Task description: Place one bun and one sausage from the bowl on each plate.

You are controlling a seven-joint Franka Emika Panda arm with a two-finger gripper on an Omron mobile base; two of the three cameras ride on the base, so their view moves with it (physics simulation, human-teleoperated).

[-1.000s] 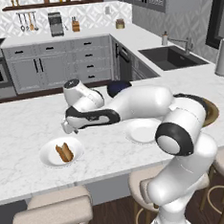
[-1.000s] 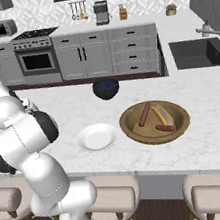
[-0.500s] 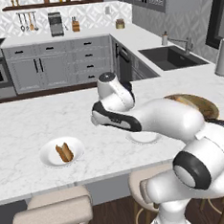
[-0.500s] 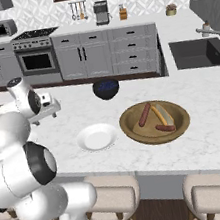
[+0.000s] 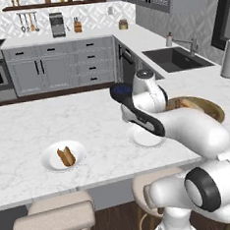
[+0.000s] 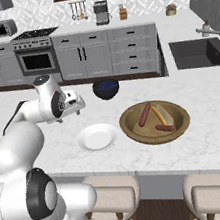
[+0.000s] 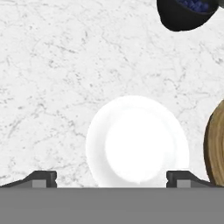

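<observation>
The wooden bowl (image 6: 155, 123) holds a golden bun (image 6: 161, 115) and two dark sausages (image 6: 144, 115), one lying beside the bun and one near the front rim. To its left lies an empty white plate (image 6: 97, 137), also seen from above as the plate (image 7: 138, 140). My gripper (image 6: 78, 105) hovers over the counter just behind that plate, and the gripper (image 7: 111, 178) is open with nothing between its wide-spread fingers. Far to the left, a second plate (image 5: 64, 156) carries a split bun (image 5: 68, 155).
A dark blue bowl (image 6: 106, 89) stands behind the empty plate, near my hand. A sink (image 6: 199, 52) is set in the back right counter. Padded stools (image 6: 111, 199) line the island's front edge. Bare marble stretches between the two plates.
My arm has swung right from over the filled left plate to above the empty plate near the wooden bowl. The gripper holds nothing throughout.
</observation>
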